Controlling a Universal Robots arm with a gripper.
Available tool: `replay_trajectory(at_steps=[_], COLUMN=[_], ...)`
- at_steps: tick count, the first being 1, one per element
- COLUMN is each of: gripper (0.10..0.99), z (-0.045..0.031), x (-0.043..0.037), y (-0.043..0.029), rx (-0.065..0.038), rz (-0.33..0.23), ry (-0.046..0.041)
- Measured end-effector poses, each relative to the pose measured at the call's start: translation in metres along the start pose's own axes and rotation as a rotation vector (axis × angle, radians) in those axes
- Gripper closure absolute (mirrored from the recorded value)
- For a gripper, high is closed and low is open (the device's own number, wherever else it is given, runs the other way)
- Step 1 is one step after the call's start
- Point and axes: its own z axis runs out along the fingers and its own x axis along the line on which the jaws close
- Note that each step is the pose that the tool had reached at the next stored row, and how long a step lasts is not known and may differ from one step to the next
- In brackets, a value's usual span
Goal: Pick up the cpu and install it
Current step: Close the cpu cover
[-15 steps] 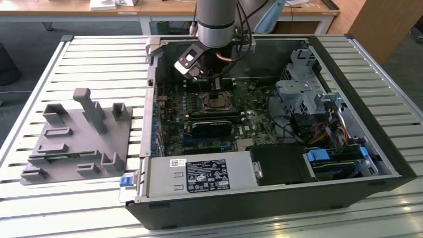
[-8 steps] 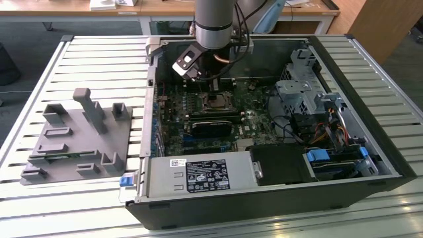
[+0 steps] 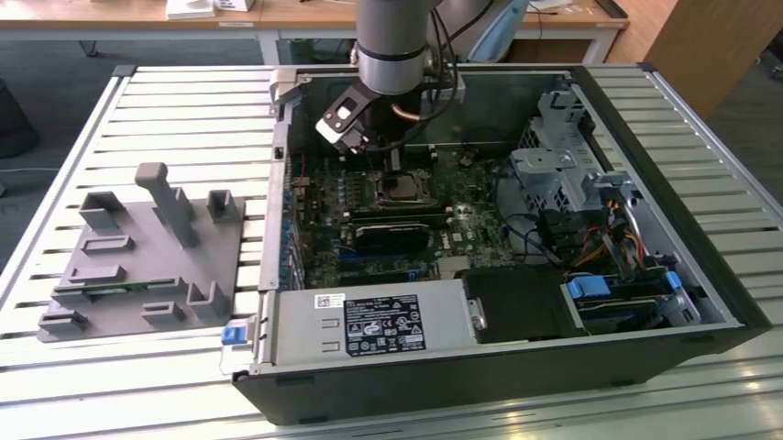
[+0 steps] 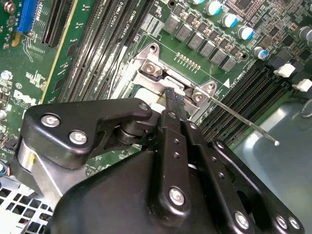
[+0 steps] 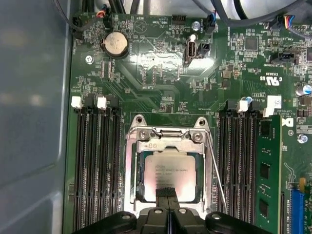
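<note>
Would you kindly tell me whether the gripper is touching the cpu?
Cannot tell: in the first wrist view the gripper overlaps the cpu, hiding any contact or gap.

Silvery square cpu (image 5: 169,170), lying flat, seated inside the metal socket frame (image 5: 130,165)

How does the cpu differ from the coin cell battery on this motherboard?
The cpu is square; the coin cell battery is round. The cpu is the larger of the two. The cpu lies inside the metal socket frame with the claw tip at its edge; the coin cell battery sits well away from both. Both are silvery and lie flat on the motherboard.
</note>
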Motion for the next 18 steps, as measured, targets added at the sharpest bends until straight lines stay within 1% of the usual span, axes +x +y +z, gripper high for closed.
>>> replay_trajectory(at_steps=[4, 8, 10, 13, 16, 18], gripper=[0.98, 0.98, 0.98, 0.98, 0.98, 0.98], z=[0.0027, 0.0024, -0.001, -0.0083, -0.0088, -0.0087], x=[0.0001, 0.0, 0.0, -0.0001, -0.0001, -0.0002], y=[-0.0001, -0.0001, 0.0, 0.0003, 0.0029, 0.0062], rx=[0.002, 0.002, 0.002, 0.002, 0.002, 0.002], rz=[0.0, 0.0, 0.0, 0.0, 0.001, 0.001], ry=[0.0, -0.0001, -0.0001, 0.0, 0.0, -0.0001])
